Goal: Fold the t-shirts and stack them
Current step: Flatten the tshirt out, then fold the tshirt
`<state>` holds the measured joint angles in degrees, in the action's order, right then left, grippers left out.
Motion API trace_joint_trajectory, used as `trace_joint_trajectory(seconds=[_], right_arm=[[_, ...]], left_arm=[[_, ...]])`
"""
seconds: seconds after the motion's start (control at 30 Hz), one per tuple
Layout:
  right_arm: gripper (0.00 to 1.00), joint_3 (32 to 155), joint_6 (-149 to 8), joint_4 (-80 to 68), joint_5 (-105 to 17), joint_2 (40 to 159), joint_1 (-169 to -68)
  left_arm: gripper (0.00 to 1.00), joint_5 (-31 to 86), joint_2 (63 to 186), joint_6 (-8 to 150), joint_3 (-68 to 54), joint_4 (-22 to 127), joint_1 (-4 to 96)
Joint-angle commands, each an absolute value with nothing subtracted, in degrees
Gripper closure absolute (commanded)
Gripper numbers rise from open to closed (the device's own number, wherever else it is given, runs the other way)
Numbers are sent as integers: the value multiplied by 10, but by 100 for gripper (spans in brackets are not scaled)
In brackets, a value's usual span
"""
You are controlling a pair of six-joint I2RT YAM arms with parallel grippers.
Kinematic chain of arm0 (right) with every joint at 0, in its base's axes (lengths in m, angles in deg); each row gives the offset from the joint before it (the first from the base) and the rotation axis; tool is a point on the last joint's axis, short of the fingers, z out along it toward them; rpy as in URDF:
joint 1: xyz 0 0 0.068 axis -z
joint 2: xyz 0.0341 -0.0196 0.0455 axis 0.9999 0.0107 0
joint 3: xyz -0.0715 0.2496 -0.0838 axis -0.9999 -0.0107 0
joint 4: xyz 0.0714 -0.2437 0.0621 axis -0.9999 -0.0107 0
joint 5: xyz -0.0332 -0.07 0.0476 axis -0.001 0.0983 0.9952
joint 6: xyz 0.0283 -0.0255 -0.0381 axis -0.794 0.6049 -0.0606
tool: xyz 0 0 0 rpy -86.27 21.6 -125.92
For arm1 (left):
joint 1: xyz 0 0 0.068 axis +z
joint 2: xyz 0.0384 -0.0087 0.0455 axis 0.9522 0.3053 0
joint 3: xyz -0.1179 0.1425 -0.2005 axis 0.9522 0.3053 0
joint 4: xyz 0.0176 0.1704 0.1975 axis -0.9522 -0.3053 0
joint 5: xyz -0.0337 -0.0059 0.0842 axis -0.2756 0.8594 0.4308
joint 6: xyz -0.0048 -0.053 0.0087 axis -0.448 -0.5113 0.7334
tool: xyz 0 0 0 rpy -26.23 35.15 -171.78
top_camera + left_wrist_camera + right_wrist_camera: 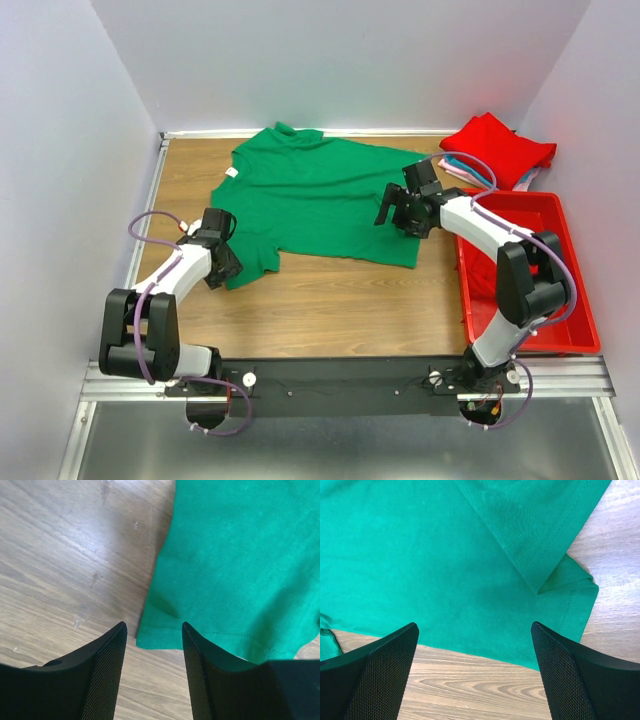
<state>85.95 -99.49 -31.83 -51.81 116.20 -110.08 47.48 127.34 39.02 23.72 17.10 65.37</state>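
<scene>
While the green t-shirt (315,195) lies spread on the tabletop (330,300) with a sleeve folded over, the left pincer (152,630) is half open and closing at its near-left hem corner, with that corner just ahead of the fingertips and not gripped. Right pincer (475,630) is spread wide over the shirt's right-hand edge, holding nothing. Red t-shirt (500,148) tops a folded stack far right, just behind the red bin (585,320).

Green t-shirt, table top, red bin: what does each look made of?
Green t-shirt: soft matte knit, probably cotton; fine weave and stitched hems show in the wrist views. Table top: wood grain, perhaps laminate; faint sheen, scuff marks. Red bin: smooth moulded plastic, by its slightly glossy walls.
</scene>
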Motion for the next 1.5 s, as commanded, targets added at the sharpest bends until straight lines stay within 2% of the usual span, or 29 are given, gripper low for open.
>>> trace_joint_trajectory(seconds=[0.0, 0.03, 0.17, 0.4, 0.67, 0.97, 1.37, 1.43, 1.47], right_arm=[[0, 841, -1010, -333, -542, 1138, -1103], [0, 838, -1013, -333, -546, 1135, -1103], [0, 817, -1016, -333, -559, 1121, -1102], [0, 762, -1045, -337, -580, 1093, -1091], [0, 716, -1060, -342, -617, 1092, -1086], [29, 707, -1072, -342, -620, 1100, -1085], [46, 689, -1082, -346, -611, 1125, -1085], [53, 694, -1077, -346, -615, 1140, -1085], [62, 695, -1076, -346, -617, 1146, -1085]], left_arm=[[45, 465, 1267, 366, 254, 178, 651], [46, 465, 1269, 367, 254, 180, 650], [61, 453, 1287, 369, 261, 195, 649], [100, 438, 1305, 388, 261, 211, 648], [100, 443, 1273, 390, 247, 201, 649], [100, 447, 1250, 390, 246, 192, 650], [100, 444, 1247, 395, 247, 194, 653], [100, 442, 1244, 395, 244, 194, 654], [100, 440, 1243, 395, 242, 194, 655]])
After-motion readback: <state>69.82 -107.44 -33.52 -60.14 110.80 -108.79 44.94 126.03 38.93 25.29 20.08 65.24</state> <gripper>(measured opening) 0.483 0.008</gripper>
